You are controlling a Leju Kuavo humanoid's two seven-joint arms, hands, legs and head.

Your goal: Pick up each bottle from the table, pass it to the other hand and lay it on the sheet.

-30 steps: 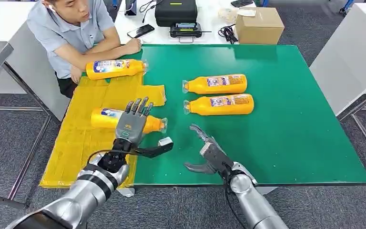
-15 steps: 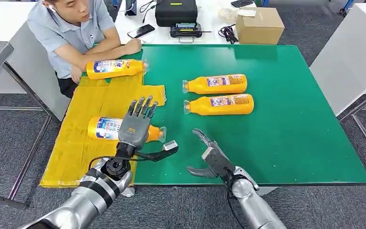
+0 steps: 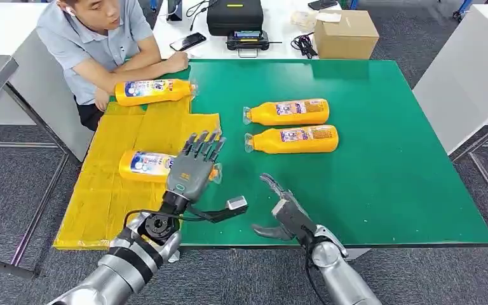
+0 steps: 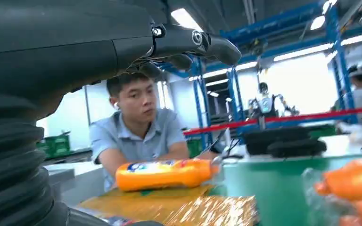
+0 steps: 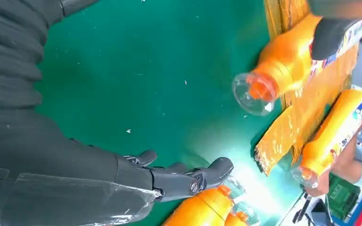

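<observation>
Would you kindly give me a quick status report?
Both hands open, left hand above sheet bottle, right hand empty. Two bottles wait on green table. Nothing blocking.

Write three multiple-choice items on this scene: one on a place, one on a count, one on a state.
1. Where does the bottle nearest the left robot hand lie?
A. On the yellow sheet
B. On the cardboard box
C. On the floor

2. How many orange bottles lie on the bare green table top?
A. One
B. Two
C. Four

3. What does the right robot hand hold?
A. A bottle
B. A phone
C. Nothing

Key: 1 A, the near bottle rests on the sheet. 2 B, a pair lies side by side. 3 C, its fingers are apart and empty.
</observation>
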